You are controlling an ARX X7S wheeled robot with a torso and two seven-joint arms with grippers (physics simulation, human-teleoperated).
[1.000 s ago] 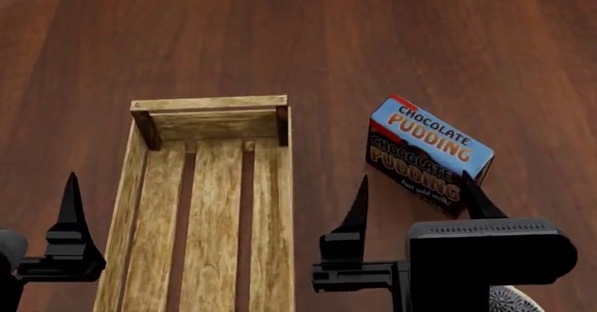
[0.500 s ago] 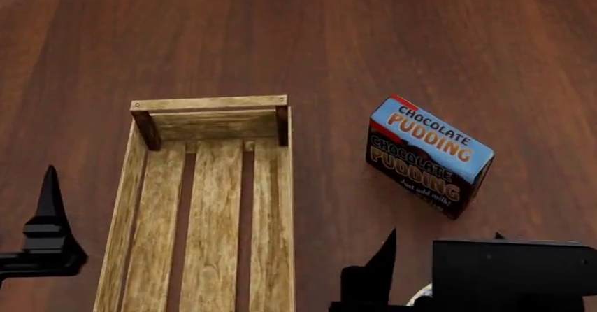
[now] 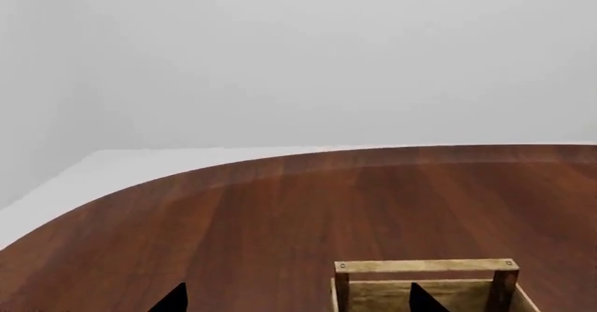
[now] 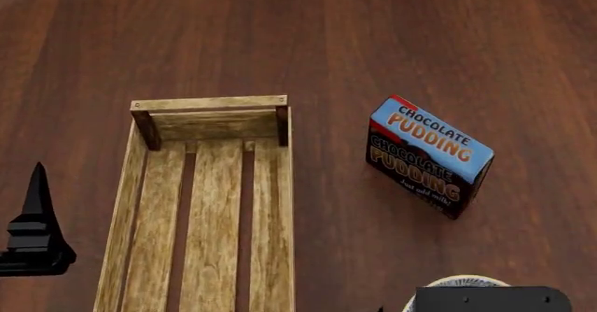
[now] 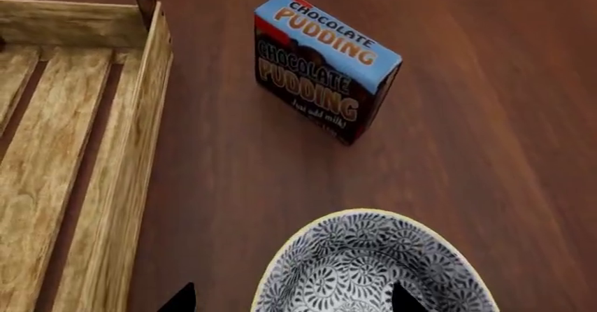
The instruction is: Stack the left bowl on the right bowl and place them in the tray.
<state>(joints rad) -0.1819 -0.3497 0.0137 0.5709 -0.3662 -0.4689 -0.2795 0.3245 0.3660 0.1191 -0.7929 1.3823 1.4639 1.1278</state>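
A white bowl [image 5: 373, 270] with a dark leaf pattern sits on the table to the right of the tray [image 4: 140, 186]; its rim [image 4: 457, 282] peeks out in the head view. No second bowl is in view. My right gripper [image 5: 291, 299] is open above the bowl's edge, one fingertip over the table and the other over the bowl's inside. The light wooden tray holds nothing. My left gripper [image 3: 298, 302] is open, one fingertip beside the tray's left wall and the other over the tray [image 3: 424, 266]. One left finger [image 4: 38, 214] shows in the head view.
A chocolate pudding box [image 4: 429, 154] stands on the dark wooden table right of the tray and beyond the bowl, also in the right wrist view [image 5: 322, 64]. The right arm's black housing [image 4: 494, 299] covers most of the bowl in the head view. The table's curved far edge [image 3: 233, 165] shows ahead.
The right gripper has drawn back toward the near edge, its fingers leaving the head view and the bowl's rim coming into sight. The left gripper has shifted left.
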